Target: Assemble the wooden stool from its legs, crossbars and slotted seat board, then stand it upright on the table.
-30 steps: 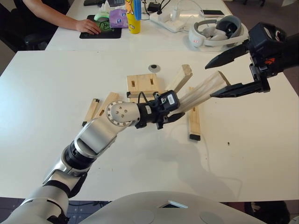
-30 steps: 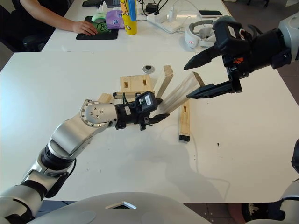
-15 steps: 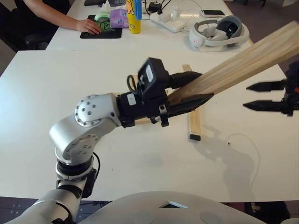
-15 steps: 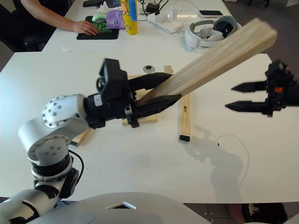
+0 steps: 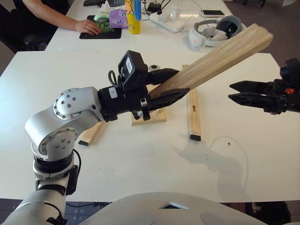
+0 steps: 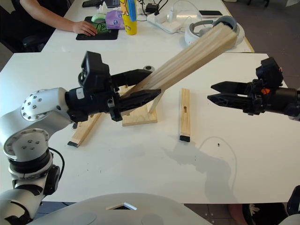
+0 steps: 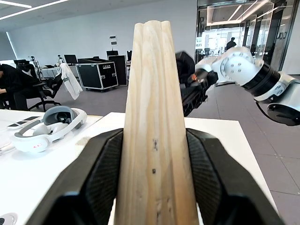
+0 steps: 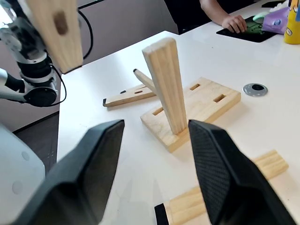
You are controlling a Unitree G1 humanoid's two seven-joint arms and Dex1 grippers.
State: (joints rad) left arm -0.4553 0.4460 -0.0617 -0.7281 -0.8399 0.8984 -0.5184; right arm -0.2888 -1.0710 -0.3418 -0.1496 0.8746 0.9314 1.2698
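No text can be read in any view. White sticker (image 5: 126, 65) on the black box-shaped camera housing (image 5: 135, 71), centre-left of frame: print too small to read. Tall yellow bottle (image 5: 135, 14), upper centre: blue graphics, unreadable. Purple packet (image 5: 118, 18) just beside it: pattern, unreadable. Long pale wooden leg (image 7: 154, 140) clamped in the left gripper (image 5: 182, 80): grain and dark specks.
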